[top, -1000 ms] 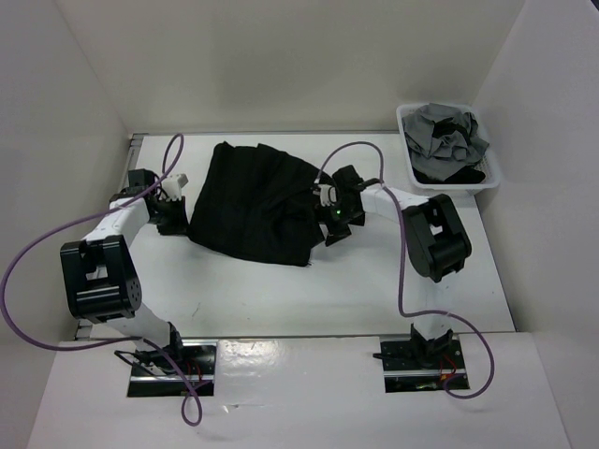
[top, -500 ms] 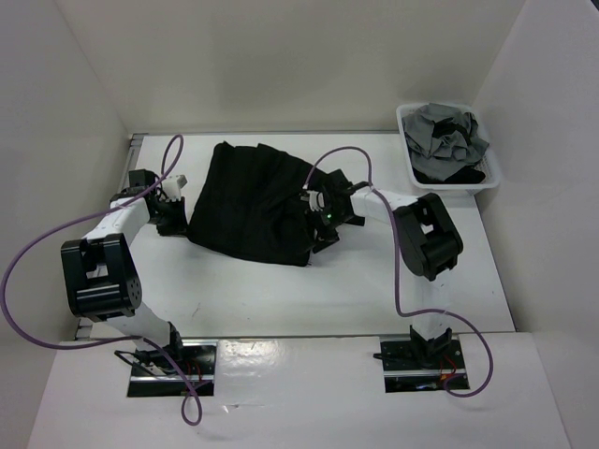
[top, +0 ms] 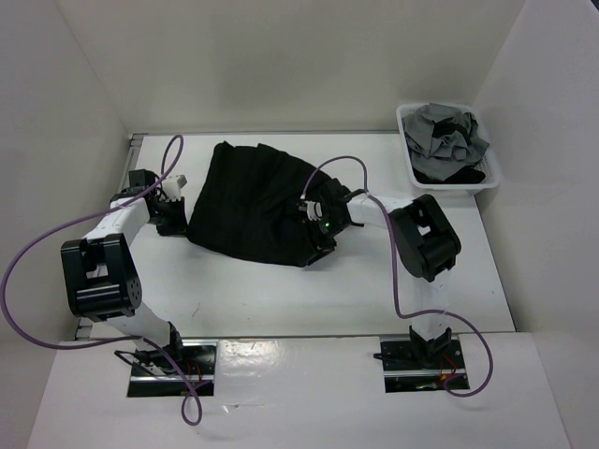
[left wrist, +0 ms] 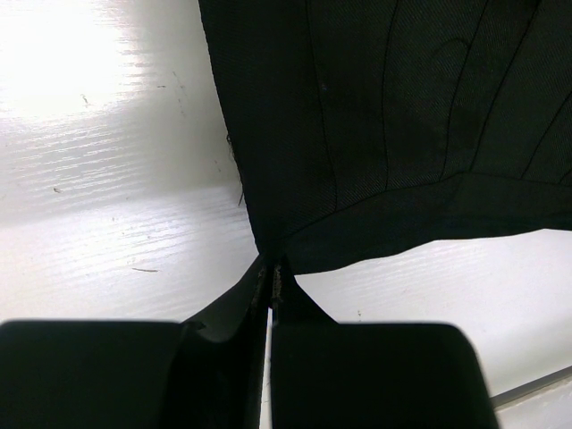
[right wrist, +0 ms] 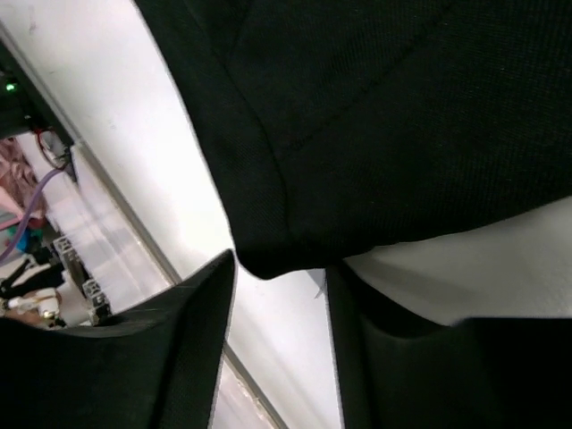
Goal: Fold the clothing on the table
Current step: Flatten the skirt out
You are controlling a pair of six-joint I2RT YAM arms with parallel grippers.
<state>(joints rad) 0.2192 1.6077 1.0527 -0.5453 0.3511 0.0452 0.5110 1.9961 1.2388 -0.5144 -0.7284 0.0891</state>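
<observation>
The black clothing (top: 251, 198) lies spread and rumpled across the back middle of the white table (top: 281, 290). My left gripper (top: 178, 211) sits at its left edge, shut on a corner of the fabric. In the left wrist view the jaws (left wrist: 268, 273) meet on that corner, and the ribbed clothing (left wrist: 402, 116) fans out beyond. My right gripper (top: 315, 241) is at the lower right edge. In the right wrist view its jaws (right wrist: 281, 263) stand apart, with a rounded fold of the clothing (right wrist: 375, 116) dipping between the tips.
A white basket (top: 406, 140) with a grey garment (top: 447, 131) stands at the back right corner. White walls close in the table on three sides. Purple cables loop over both arms. Metal rail runs along the table's left edge (top: 132, 142).
My right gripper has moved left onto the clothing's lower right edge and its jaws have narrowed around the fold. The left arm has not moved.
</observation>
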